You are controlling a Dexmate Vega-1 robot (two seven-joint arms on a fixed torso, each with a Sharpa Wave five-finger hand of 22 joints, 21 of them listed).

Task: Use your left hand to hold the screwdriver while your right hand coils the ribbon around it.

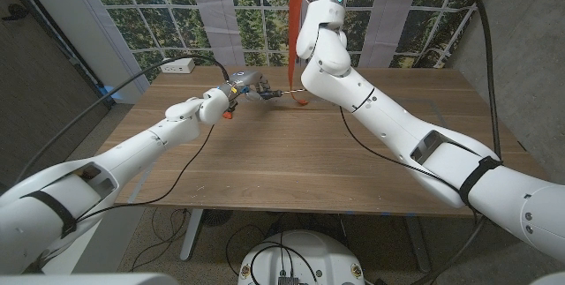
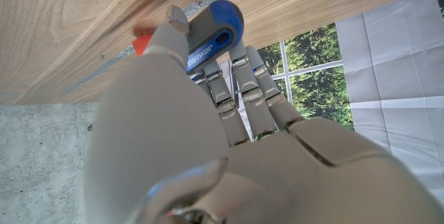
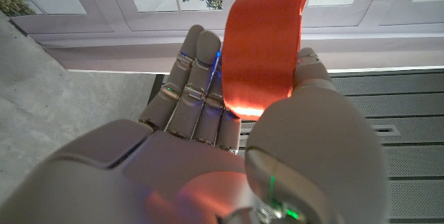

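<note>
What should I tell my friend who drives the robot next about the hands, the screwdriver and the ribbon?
Left hand grips the screwdriver by its blue handle, over the table, tip toward the right arm.
Right hand, raised high, holds the orange ribbon; the ribbon hangs down to the screwdriver's tip.
Done: both things are held. Whether any turn is on the shaft cannot be told.
Left: coil the ribbon around the shaft.

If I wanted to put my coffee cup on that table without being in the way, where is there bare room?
The near half of the table is bare wood, crossed only by two thin black cables. The far right corner also looks free. It is crowded at the far middle, where the left hand holds the screwdriver and the orange ribbon hangs down from the raised right hand. A white power strip takes the far left corner.
</note>
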